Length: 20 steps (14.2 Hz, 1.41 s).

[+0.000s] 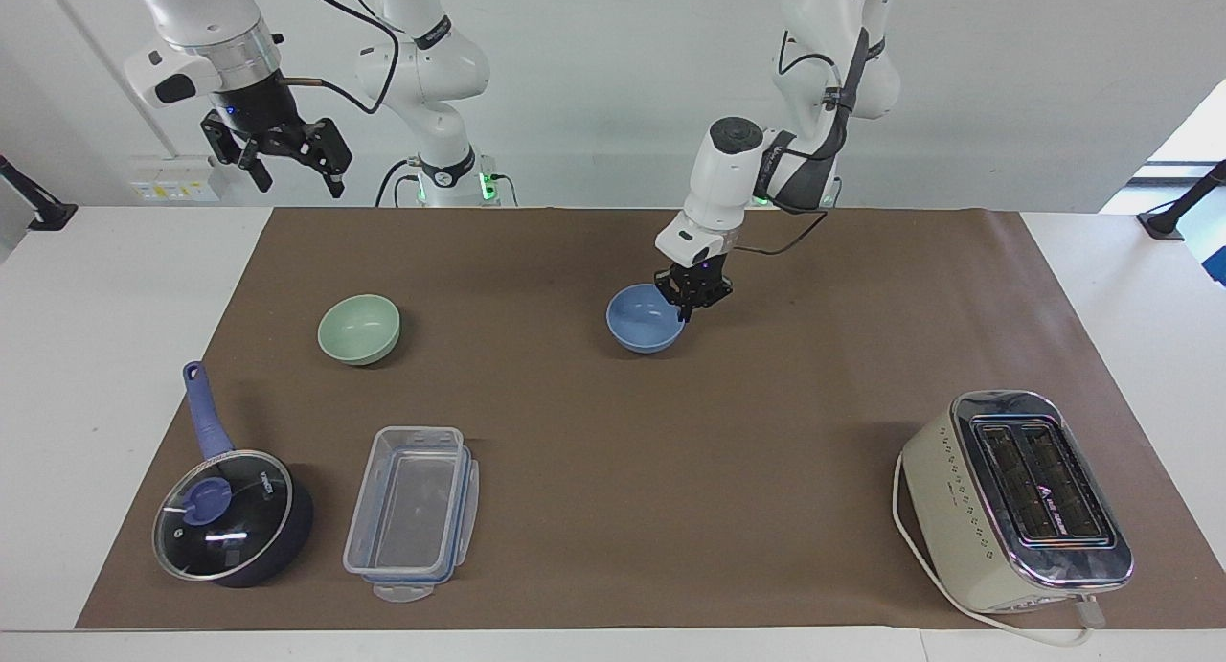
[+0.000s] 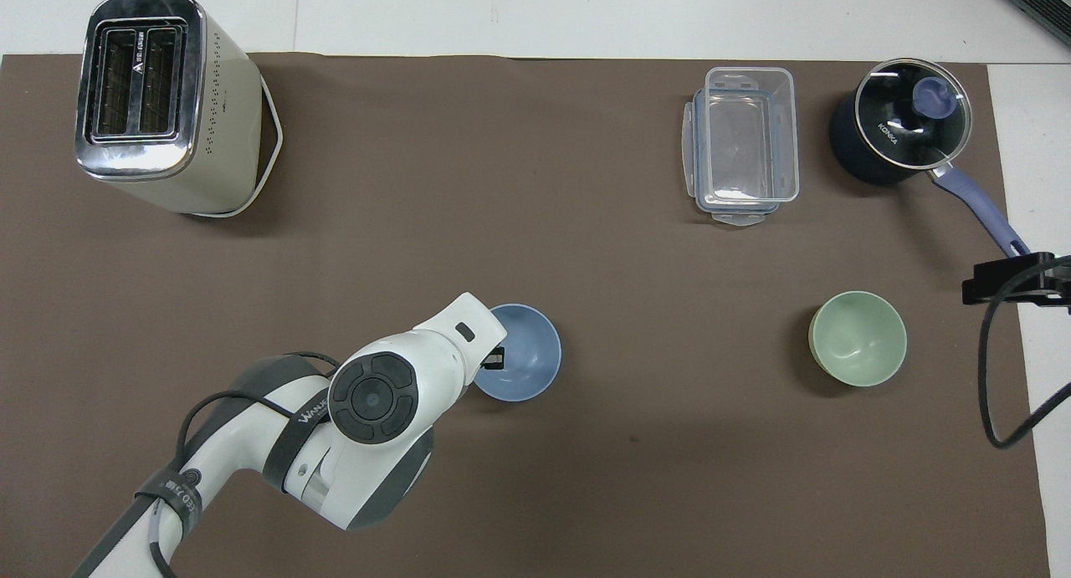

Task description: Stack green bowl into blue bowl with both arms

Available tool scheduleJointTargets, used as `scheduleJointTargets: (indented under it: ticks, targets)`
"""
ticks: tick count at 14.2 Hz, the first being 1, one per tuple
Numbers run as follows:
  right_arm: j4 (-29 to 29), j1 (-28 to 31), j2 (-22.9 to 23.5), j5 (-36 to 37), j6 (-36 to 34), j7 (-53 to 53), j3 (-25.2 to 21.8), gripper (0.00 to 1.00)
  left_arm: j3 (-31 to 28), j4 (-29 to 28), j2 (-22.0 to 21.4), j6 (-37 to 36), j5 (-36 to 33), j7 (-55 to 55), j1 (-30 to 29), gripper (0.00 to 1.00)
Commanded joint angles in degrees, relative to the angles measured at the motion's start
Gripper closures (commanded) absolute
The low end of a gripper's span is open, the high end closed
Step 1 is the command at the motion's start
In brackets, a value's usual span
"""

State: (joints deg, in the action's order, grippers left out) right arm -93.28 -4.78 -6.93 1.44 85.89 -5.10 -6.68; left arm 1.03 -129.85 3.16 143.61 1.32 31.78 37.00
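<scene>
Pinching smooth round blue bowl (image 1: 644, 322)

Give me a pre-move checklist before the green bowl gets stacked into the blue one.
1. Left hand shut on the blue bowl rim: ok, fingers pinch the rim on the side toward the left arm's end.
2. Blue bowl down on the mat: ok, it sits on the mat.
3. Blue bowl empty and upright: ok.
4. Green bowl upright, empty and untouched: ok.
5. Right hand open and ready: ok, raised above the table's edge at the right arm's end, nothing in it.
6. Mat between the two bowls free of things: ok; container and saucepan lie farther from the robots.
</scene>
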Motion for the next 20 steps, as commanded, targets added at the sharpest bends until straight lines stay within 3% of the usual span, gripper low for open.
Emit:
scheduleJointTargets:
  ticks: [1, 2, 5, 11, 15, 20]
  targets:
    - [0.29, 0.74, -0.19, -0.39, -0.81, 1.41, 0.36, 0.0, -0.85, 1.0, 0.44, -0.26, -1.41, 0.56, 0.89, 0.47]
    - [0.29, 0.74, -0.19, -0.39, -0.72, 1.5, 0.36, 0.0, -0.94, 1.43, 0.53, -0.52, -1.41, 0.39, 0.89, 0.41]
    - [0.29, 0.74, -0.19, -0.39, -0.81, 1.41, 0.36, 0.0, -1.64, 1.7, -0.6, -2.62, -1.58, -4.68, -0.6, 0.0]
    - [0.29, 0.74, -0.19, -0.39, -0.81, 1.41, 0.36, 0.0, -1.56, 7.05, -5.88, -13.85, -5.36, -20.93, -13.24, 0.0]
    - [0.29, 0.74, -0.19, -0.39, -0.81, 1.41, 0.36, 0.0, -1.64, 20.92, -6.06, -30.81, -5.36, -33.34, -21.42, 0.0]
    - [0.38, 0.74, -0.54, -0.3, -1.34, 1.41, 0.53, 0.0, -1.91, 37.44, -4.92, -48.92, -3.53, -38.97, -27.23, 0.0]
